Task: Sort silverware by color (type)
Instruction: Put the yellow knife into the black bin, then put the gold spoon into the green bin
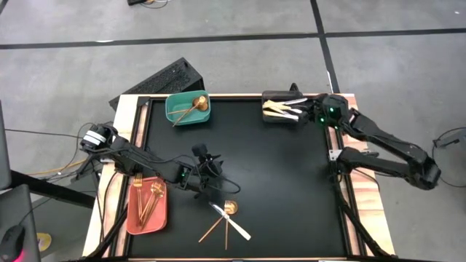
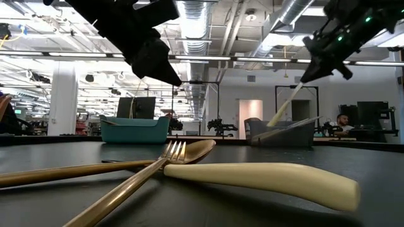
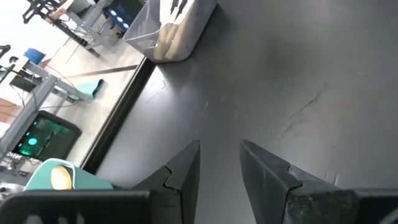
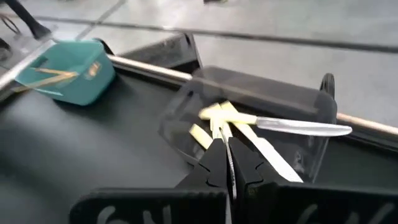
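Black tabletop (image 1: 277, 182). Right gripper (image 4: 227, 163) over black bin (image 1: 280, 110) far right, pinched on white-handled knife (image 2: 285, 107), handle already inside. Lower, release flat among knives. Left gripper (image 3: 219, 180) slightly parted, empty, above remaining fork (image 2: 126, 186), spoon (image 2: 95, 167), knife (image 2: 262, 178) near centre.

On the black-topped counter (image 1: 277, 182) with pale wooden edges, the left arm's jaws (image 1: 206, 159) hang apart over bare matte surface. Just below them lie three loose pieces in a crossed heap: a copper-coloured spoon (image 1: 218, 221), a thin copper-coloured fork (image 1: 227, 231) and a white-handled knife (image 1: 231, 223). To their left, a salmon rectangular bin (image 1: 146, 205) holds gold forks (image 1: 145, 200). Above them, at the far edge, a teal square bin (image 1: 188, 108) holds gold spoons (image 1: 191, 108). The right arm's jaws (image 1: 307, 109) are at the rim of a black rectangular bin (image 1: 282, 109) of white-handled knives (image 1: 282, 108), well away from the left jaws.
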Tool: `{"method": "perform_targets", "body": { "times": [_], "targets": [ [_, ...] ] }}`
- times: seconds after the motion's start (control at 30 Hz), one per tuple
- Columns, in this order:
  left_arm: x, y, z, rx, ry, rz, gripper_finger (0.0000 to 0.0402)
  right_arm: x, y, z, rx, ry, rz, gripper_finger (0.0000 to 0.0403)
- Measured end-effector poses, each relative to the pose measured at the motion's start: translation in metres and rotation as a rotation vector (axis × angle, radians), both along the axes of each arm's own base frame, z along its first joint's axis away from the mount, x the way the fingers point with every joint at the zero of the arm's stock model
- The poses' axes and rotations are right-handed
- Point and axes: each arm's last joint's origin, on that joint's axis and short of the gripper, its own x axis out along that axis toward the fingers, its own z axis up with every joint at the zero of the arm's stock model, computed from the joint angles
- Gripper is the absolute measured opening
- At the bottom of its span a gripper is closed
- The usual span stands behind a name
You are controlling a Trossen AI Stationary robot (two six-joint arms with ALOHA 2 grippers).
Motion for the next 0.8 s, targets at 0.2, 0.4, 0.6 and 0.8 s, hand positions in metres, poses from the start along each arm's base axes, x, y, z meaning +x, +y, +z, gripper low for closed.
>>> {"method": "perform_targets", "body": {
  "times": [0.2, 0.4, 0.6, 0.8],
  "targets": [
    [0.0, -0.001, 0.0, -0.014, 0.005, -0.012, 0.0106, 0.005, -0.027, -0.016, 0.083, 0.04, -0.012, 0.0016],
    [0.0, -0.001, 0.0, -0.025, -0.007, -0.003, 0.0106, 0.01, -0.042, -0.029, 0.135, 0.09, -0.039, 0.0084],
    [0.0, -0.001, 0.0, -0.026, -0.008, -0.003, 0.0106, 0.007, -0.048, -0.032, 0.093, 0.156, -0.104, 0.0176],
    [0.0, -0.002, -0.001, -0.077, -0.005, -0.026, 0.0106, 0.009, -0.039, -0.027, 0.067, 0.152, -0.079, 0.0232]
  ]
}}
